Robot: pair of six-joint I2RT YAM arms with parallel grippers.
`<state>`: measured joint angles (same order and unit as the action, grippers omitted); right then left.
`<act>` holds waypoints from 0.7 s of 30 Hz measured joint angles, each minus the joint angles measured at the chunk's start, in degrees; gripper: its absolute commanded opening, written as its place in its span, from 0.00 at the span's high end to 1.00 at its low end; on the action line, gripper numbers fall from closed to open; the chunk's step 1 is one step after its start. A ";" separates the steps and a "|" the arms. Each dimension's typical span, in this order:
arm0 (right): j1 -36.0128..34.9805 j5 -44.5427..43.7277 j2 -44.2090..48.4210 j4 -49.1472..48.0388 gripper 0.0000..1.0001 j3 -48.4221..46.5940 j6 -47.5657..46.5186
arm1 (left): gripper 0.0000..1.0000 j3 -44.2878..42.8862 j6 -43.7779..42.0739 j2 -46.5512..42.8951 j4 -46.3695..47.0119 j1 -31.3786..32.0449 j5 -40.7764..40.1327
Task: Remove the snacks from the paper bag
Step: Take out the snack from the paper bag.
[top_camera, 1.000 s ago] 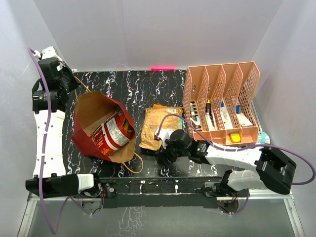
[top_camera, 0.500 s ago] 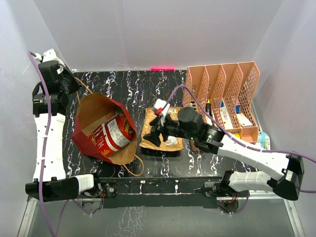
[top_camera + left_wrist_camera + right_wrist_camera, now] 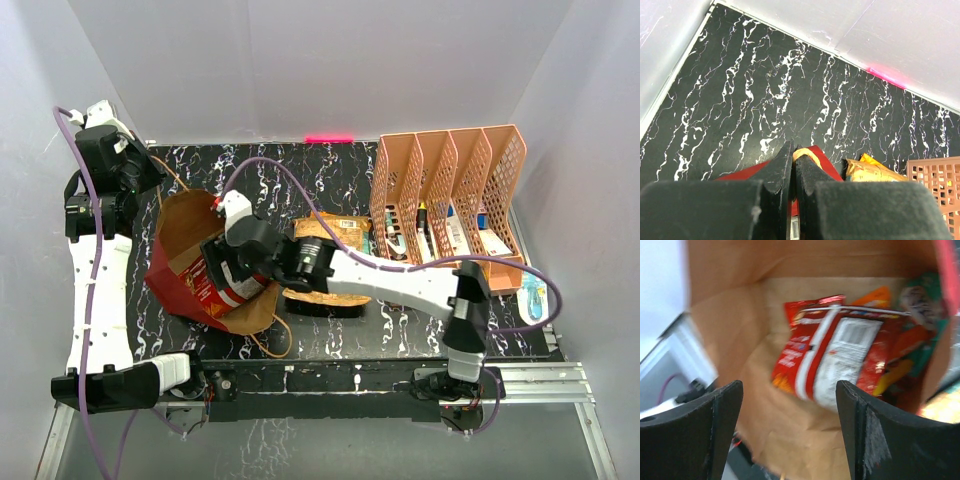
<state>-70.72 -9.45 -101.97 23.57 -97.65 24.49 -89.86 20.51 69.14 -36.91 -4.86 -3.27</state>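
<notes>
While poised in the mouth of the paper bag (image 3: 180, 225) at centre left: right gripper (image 3: 789, 390) spread wide, empty.
1 gold-brown packet (image 3: 325, 232) out at centre; red packet (image 3: 832, 357) and others inside; left gripper (image 3: 794, 150) pinching the bag's handle.

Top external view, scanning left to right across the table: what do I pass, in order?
left arm → paper bag → gold-brown packet → pink organiser → small teal packet at the table's right edge.
</notes>
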 measured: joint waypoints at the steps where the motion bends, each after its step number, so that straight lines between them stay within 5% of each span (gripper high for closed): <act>1: 0.15 -3.32 -2.29 2.43 0.20 -2.93 1.20 | 1.00 0.00 0.07 0.00 0.00 0.00 0.09; 7: 1.01 -16.70 -9.27 11.17 0.14 -7.58 3.96 | 1.00 0.00 0.07 0.00 -0.07 0.00 0.76; 15: 0.70 -22.58 -16.70 13.31 0.08 -11.02 3.85 | 1.00 0.00 0.33 0.00 -0.37 0.11 1.57; 21: 1.01 -21.11 -19.32 9.84 0.25 -11.67 4.15 | 1.00 0.00 0.57 0.09 -0.42 0.11 2.29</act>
<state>-69.71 -30.57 -121.30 33.41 -109.32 28.64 -89.86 21.08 69.23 -37.32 -4.75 -0.97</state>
